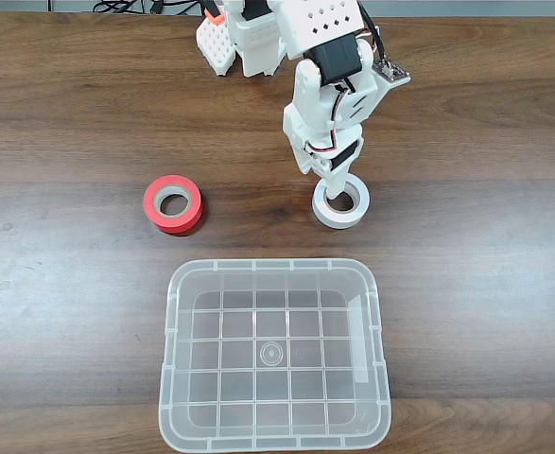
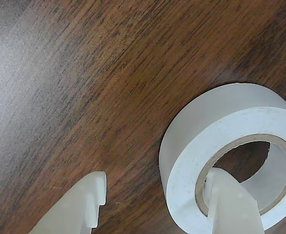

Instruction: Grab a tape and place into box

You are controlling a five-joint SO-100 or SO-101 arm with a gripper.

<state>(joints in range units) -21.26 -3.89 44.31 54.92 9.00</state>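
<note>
One pincer (image 2: pixel 157 204) finger inside the tape (image 2: pixel 201 146) hole, other outside — pincer spread apart, wall between.

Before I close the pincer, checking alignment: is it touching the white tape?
Cannot tell. In the wrist view one finger sits inside the white tape hole, the other outside; contact isn't plain.

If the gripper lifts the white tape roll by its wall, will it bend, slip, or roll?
The white tape looks thick-walled, so probably stiff. Its side looks smooth, so it might slip somewhat. It lies flat on the table, so rolling seems unlikely unless tipped. The gripper is open, one finger inside the hole.
</note>
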